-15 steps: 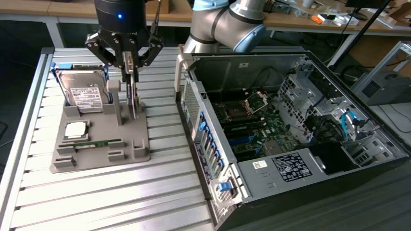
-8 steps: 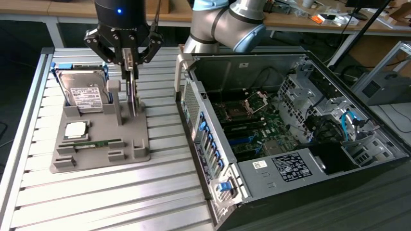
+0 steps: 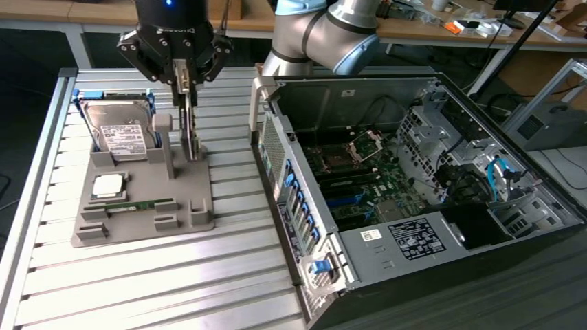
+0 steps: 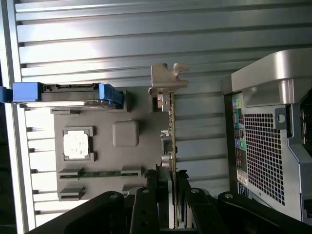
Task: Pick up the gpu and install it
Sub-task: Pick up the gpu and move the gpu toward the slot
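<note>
Exterior view: gpu (image 3: 191, 134) was seen upright in grey holder (image 3: 188, 184) on bench (image 3: 137, 289), top edge pinched by pincer (image 3: 186, 89); hard drive (image 3: 124, 134) just beside, open computer case (image 3: 413, 172) near.

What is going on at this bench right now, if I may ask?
A robot arm is working on the gpu, which stands on edge in a gray holder on the slatted table. The pincer is shut on the card's top edge. The card's bottom edge is down at the holder, so it does not look lifted out yet. A hard drive sits in the same holder. The open case lies on the exterior view's right, apart from the gpu.
</note>
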Motion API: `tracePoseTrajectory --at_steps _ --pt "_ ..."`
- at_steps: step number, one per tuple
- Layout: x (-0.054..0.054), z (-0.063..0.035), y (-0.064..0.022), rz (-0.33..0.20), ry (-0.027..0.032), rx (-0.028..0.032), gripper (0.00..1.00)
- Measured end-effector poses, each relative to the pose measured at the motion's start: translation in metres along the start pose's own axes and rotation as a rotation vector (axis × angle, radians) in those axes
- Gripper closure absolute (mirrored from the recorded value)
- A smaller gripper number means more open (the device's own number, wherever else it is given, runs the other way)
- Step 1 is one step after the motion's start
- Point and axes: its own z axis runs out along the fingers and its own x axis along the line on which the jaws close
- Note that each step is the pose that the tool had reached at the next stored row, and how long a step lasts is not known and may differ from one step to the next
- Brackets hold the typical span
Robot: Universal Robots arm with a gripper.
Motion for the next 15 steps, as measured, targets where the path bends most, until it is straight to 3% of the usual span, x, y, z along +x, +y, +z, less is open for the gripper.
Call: tracePoseTrajectory --at_steps 15 --pt "0.000 -0.0195 0.0009 0.000 0.0000 0.0000 0.73"
